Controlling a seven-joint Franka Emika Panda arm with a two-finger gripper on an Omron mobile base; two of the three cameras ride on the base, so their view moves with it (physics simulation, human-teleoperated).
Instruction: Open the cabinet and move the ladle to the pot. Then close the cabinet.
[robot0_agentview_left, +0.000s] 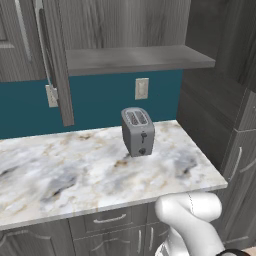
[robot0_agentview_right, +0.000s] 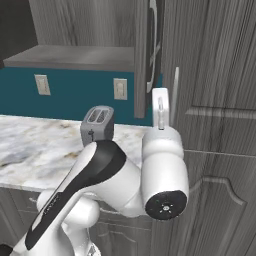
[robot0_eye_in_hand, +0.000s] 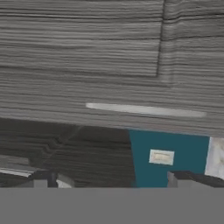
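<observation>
The cabinet (robot0_agentview_left: 125, 22) is dark grey wood-grain with a plain grey shelf and slim silver handles. The wall (robot0_agentview_left: 100, 97) behind is teal, with cream outlet plates (robot0_agentview_left: 142, 88). The counter (robot0_agentview_left: 75, 170) is white marble veined in grey and tan. The toaster (robot0_agentview_left: 137, 132) is grey metal.

The toaster (robot0_agentview_left: 137, 131) stands on the surface (robot0_agentview_left: 75, 170), toward its back right, just in front of the wall. An outlet (robot0_agentview_left: 142, 88) sits on the wall behind and above the toaster, with the cabinet (robot0_agentview_left: 115, 30) overhead. The cabinet's open door (robot0_agentview_left: 56, 60) swings out to the toaster's left, above the surface, and drawers (robot0_agentview_left: 110, 219) lie below the surface's front edge.
</observation>
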